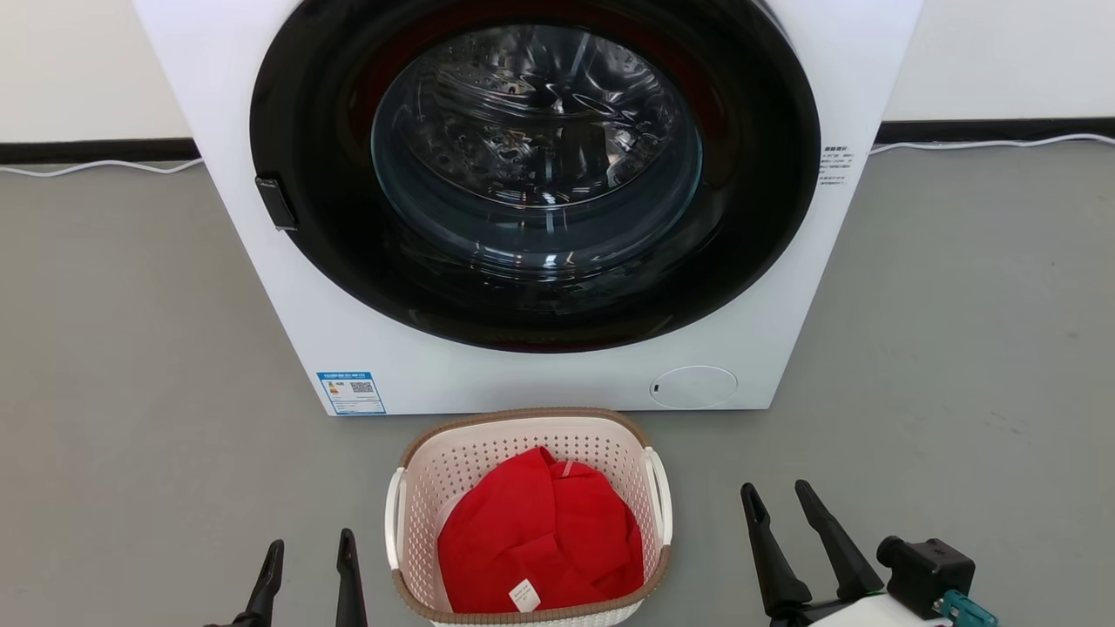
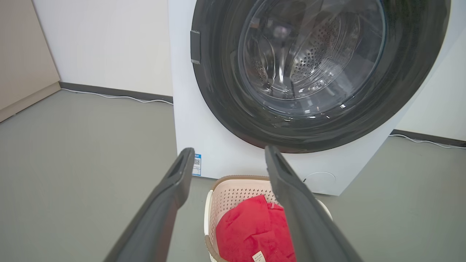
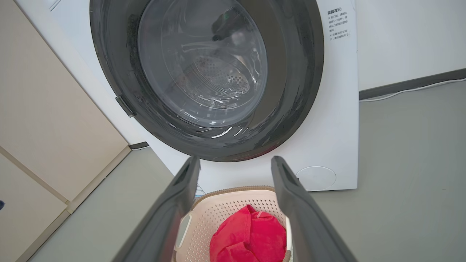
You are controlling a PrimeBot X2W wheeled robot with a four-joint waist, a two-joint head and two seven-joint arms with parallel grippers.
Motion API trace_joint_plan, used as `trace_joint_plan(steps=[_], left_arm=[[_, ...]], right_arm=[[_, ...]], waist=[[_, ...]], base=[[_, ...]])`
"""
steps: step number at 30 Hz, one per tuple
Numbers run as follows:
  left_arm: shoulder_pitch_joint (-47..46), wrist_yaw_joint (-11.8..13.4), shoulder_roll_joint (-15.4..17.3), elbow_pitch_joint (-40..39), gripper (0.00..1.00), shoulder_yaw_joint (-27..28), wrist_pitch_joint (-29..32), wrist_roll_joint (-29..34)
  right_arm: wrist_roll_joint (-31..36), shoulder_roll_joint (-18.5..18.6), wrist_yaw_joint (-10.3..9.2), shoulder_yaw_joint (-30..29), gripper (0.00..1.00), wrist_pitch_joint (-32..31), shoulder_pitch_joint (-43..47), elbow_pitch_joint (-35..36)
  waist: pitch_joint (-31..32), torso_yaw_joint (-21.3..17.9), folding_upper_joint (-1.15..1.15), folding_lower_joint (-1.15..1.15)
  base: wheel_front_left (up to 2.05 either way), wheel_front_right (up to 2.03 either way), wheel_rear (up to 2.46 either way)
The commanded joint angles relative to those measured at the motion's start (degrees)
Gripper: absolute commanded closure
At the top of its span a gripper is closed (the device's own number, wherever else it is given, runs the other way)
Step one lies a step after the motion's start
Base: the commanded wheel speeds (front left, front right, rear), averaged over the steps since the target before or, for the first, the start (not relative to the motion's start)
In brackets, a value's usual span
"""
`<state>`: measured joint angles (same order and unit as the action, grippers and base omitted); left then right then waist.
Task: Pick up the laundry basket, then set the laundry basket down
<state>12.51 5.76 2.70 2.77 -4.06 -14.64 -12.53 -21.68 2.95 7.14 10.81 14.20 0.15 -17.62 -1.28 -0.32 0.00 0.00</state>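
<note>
Cream laundry basket (image 1: pixel 470 457) front wall cut off by frame | red cloth (image 1: pixel 540 535) hides its floor | both jaws released, empty

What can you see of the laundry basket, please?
The laundry basket is cream perforated plastic, rounded-rectangular, with a brown woven-look rim and white loop handles on both sides. It stands upright on the grey floor, close before the washing machine, holding a red garment.
</note>
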Motion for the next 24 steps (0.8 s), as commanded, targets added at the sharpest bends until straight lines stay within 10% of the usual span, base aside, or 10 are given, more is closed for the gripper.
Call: trace_joint_plan(steps=[1, 3, 4, 24], left_arm=[[-1.9, 0.1, 0.2, -1.2, 0.0, 1.7, -0.4, 1.0], [-1.9, 0.1, 0.2, -1.2, 0.0, 1.8, -0.4, 1.1], [0.0, 0.0, 0.0, 0.1, 1.0, 0.1, 0.0, 0.1], [-2.3, -1.7, 0.1, 3.8, 1.0, 0.5, 2.1, -11.3]], right_arm=[[0.5, -0.1, 0.35, 1.0, 0.0, 0.8, -0.7, 1.5], [0.5, -0.1, 0.35, 0.8, 0.0, 0.8, -0.7, 1.5], [0.0, 0.0, 0.0, -0.2, 1.0, 0.0, 0.0, 0.0], [-10.1, 0.6, -0.01, -1.1, 1.0, -2.1, -0.6, -1.4]], waist=[[0.0, 0.1, 0.0, 0.0], [-0.1, 0.1, 0.0, 0.0], [-0.1, 0.1, 0.0, 0.0], [0.1, 0.2, 0.0, 0.0]], base=[[0.0, 0.0, 0.0], [0.0, 0.0, 0.0], [0.0, 0.0, 0.0], [0.0, 0.0, 0.0]])
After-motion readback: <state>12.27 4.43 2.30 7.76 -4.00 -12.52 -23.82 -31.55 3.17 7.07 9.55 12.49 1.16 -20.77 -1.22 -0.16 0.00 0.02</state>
